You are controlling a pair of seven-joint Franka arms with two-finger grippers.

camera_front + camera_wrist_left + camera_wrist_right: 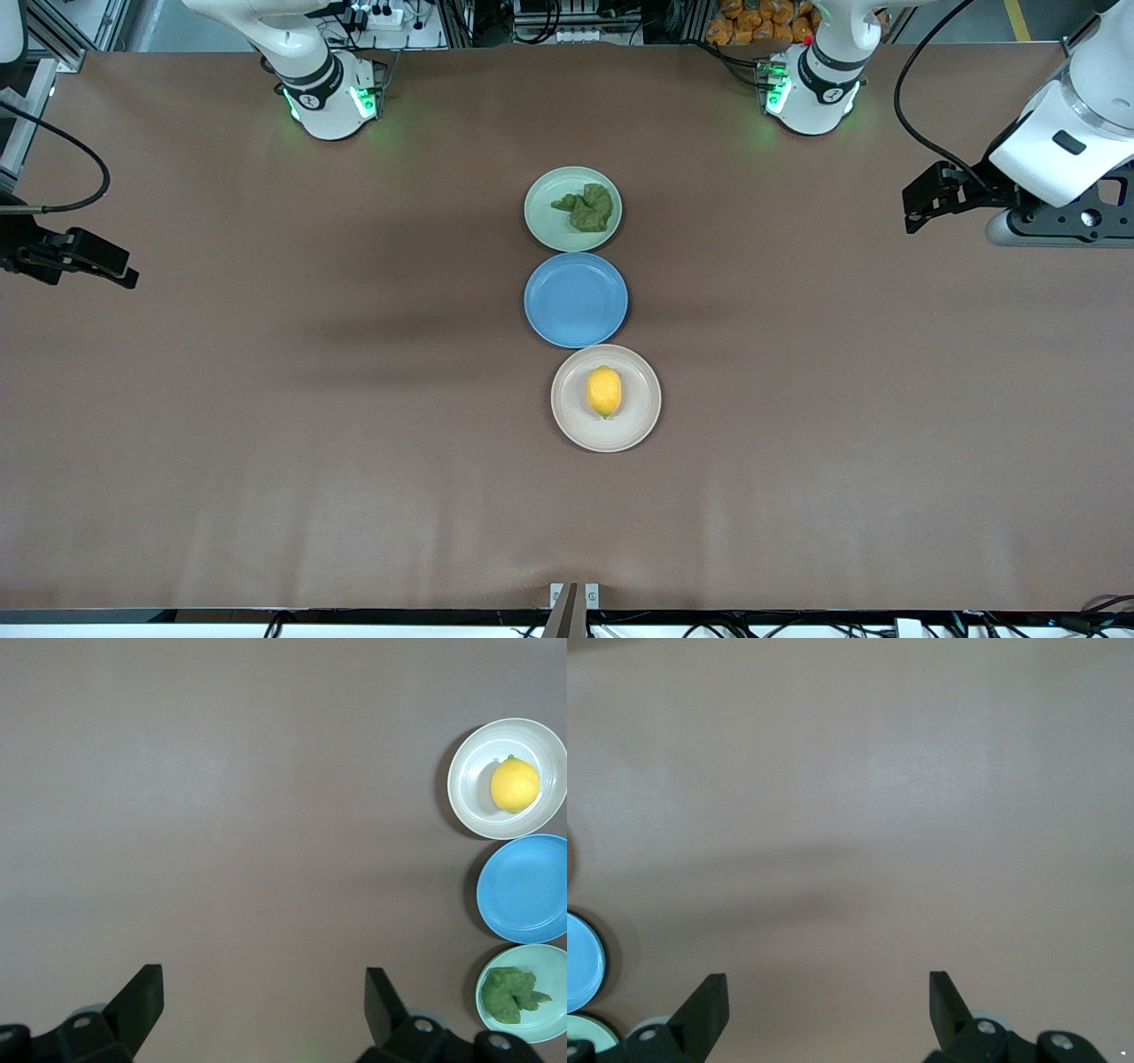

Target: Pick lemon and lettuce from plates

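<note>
The lemon (604,391) lies on the beige plate (642,418), the plate nearest the front camera. The lettuce (588,209) rests on the pale green plate (543,221), closest to the arms' bases. In the left wrist view the lemon (515,784), beige plate (474,806), lettuce (511,994) and green plate (551,1028) all show. My left gripper (917,206) (263,973) hangs open and empty over bare table at the left arm's end. My right gripper (120,266) (828,978) is open and empty over the right arm's end.
A blue plate (576,299) with nothing on it sits between the two task plates, touching both; it also shows in both wrist views as blue plate (524,889) and blue plate (580,961). Brown table (310,399) spreads wide on both sides of the plate row.
</note>
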